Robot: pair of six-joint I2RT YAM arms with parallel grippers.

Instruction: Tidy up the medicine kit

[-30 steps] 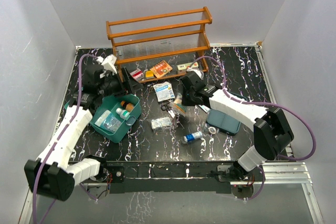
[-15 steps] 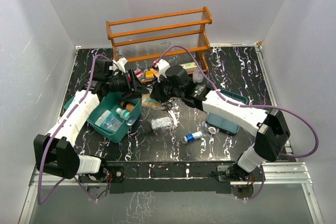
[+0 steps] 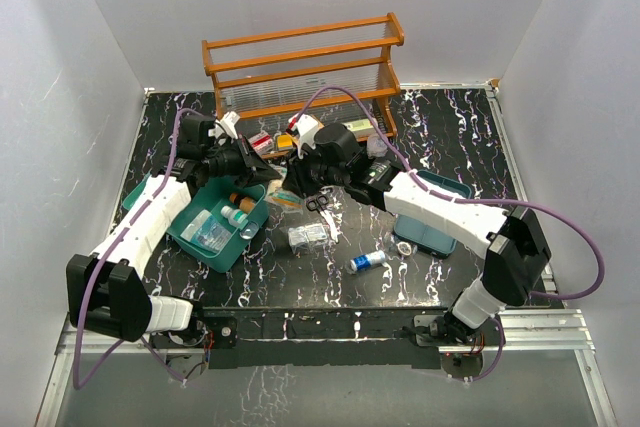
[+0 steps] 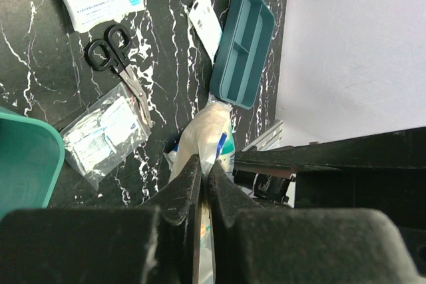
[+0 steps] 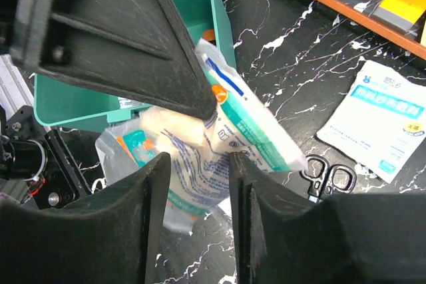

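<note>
The medicine kit [image 3: 205, 247] is an open teal box at the left with small bottles and packets inside; its rim [image 5: 220, 11] also shows in the right wrist view. Just right of it, a clear plastic bag of dressings [image 3: 283, 197] hangs above the table. My left gripper [image 4: 205, 164] is shut on one end of that bag [image 4: 214, 128]. My right gripper [image 5: 198, 161] stands open, its fingers on either side of the bag [image 5: 219, 141] with gaps showing. From above, the two grippers meet at the bag, left [image 3: 266, 175] and right [image 3: 300, 185].
An orange wooden rack [image 3: 300, 67] with boxes stands at the back. A blue-grey three-compartment tray [image 3: 435, 219] lies at the right. Scissors [image 4: 113, 54], a white sachet [image 5: 379, 114], a clear bag of packets [image 3: 308, 237] and a small blue-capped bottle [image 3: 367, 261] lie on the table.
The right arm carried the bag from mid-table toward the left gripper. The left gripper closed on the bag while the right gripper's jaws opened.
</note>
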